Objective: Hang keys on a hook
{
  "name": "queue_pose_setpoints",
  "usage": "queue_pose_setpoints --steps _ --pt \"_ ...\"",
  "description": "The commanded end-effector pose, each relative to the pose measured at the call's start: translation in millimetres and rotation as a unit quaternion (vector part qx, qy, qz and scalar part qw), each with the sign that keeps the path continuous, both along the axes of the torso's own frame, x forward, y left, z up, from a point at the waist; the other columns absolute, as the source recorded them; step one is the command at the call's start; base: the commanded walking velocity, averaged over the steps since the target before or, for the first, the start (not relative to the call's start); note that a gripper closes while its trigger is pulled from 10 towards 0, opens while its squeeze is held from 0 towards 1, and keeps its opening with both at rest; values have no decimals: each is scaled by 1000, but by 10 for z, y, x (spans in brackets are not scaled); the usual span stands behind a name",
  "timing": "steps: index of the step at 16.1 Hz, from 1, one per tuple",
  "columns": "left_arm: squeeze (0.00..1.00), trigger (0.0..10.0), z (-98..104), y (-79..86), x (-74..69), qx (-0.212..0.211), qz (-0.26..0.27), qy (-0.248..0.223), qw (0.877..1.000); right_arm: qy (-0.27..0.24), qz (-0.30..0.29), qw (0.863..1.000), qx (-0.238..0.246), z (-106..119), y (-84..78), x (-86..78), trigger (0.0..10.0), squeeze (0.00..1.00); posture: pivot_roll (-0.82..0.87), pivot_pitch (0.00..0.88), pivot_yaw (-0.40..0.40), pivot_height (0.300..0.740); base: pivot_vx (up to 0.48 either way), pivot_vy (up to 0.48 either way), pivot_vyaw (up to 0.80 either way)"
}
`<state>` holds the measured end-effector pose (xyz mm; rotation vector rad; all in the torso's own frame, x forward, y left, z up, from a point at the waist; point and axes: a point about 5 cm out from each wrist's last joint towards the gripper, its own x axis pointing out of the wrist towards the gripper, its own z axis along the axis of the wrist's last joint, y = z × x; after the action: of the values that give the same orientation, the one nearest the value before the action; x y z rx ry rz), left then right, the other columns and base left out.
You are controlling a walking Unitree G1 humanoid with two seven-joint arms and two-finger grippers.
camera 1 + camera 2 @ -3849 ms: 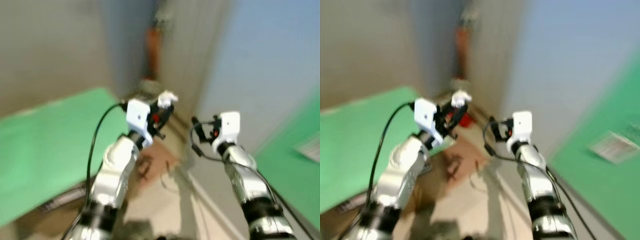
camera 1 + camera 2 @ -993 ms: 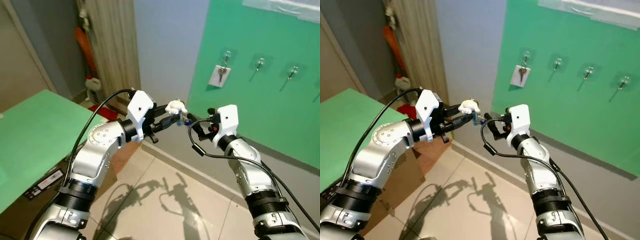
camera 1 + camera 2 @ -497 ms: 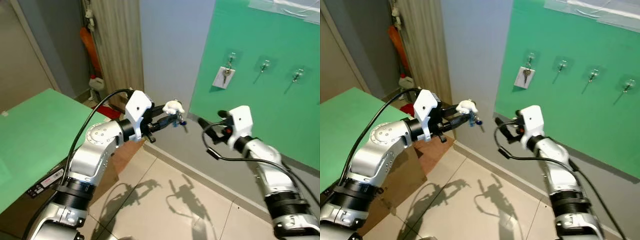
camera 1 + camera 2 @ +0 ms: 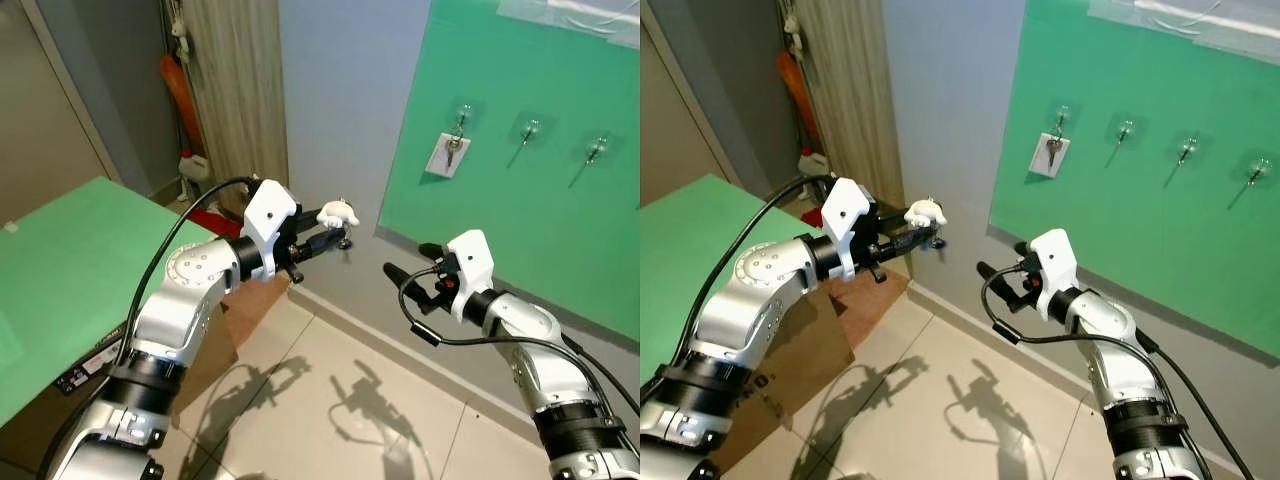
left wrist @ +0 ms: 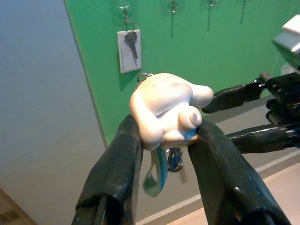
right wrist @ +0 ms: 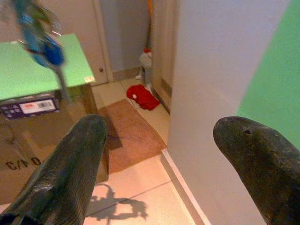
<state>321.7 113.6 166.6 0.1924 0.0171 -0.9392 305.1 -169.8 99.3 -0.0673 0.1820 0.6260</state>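
Keys [image 5: 174,158] dangle by a blue strap under the white figure charm [image 5: 165,108], which the left gripper [image 5: 164,140] has pinched between its fingers out over the floor, while the right gripper [image 4: 1002,270] moves just beside with fingers spread wide and nothing in them. To do this well, I'd carry the ring up level and slip it over a bare hook [image 4: 527,129] on the green board [image 4: 500,230], well beyond, not the one already bearing a key and white tag [image 4: 447,153]. Writing: only "C/NO" on a cardboard box [image 6: 23,165] can be read.
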Motion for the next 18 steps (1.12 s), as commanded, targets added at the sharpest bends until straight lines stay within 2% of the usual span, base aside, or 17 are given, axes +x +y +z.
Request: queue_pose_setpoints --steps 1,6,11,15,16,18 --pt "0 0 72 10 42 5 0 -15 1000 -3 25 1000 9 63 61 -23 10000 0 1 0 23 740 0 0 0" --pt "0 0 80 -49 52 2 -12 -13 1000 -9 70 997 35 214 273 -57 10000 0 0 0 31 740 0 0 0" --pt "0 0 93 -87 105 -2 -12 -15 1000 10 108 993 37 198 414 -148 10000 0 1 0 31 740 0 0 0" --pt "0 0 137 -211 100 -12 -32 -20 999 8 106 994 23 166 503 -90 10000 0 -6 0 34 740 0 0 0" --pt "0 0 138 -252 86 -28 -41 -12 999 6 102 995 23 178 523 -58 10000 0 -4 0 32 740 0 0 0" --pt "0 0 111 -318 65 -25 -54 -7 998 -1 94 995 26 204 547 -8 10000 0 -3 0 30 740 0 0 0"
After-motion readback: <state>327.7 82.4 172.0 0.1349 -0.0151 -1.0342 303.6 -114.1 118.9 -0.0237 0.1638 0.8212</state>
